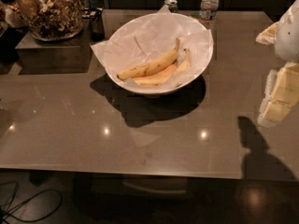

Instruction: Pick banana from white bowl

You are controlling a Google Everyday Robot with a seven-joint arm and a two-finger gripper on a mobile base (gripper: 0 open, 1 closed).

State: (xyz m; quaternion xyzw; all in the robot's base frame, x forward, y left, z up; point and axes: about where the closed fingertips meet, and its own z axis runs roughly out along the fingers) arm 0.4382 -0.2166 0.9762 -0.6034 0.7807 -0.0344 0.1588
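Observation:
The white bowl (140,88) lined with crinkled white paper stands on the brown table, middle back. The banana (148,68), long, curved and brown-speckled, lies across the bowl with its stem pointing up to the right. Paler yellow-orange bananas (161,77) lie just under it, touching it. My gripper (280,94) hangs at the right edge of the view, above the table, well to the right of the bowl and apart from it. It holds nothing that I can see. Its shadow falls on the table at the front right.
A glass jar of brown snacks (49,10) stands on a raised block at the back left. A water bottle (208,4) and a can (171,4) stand behind the bowl. The table's front edge (121,171) runs across the lower view; cables lie on the floor at the lower left.

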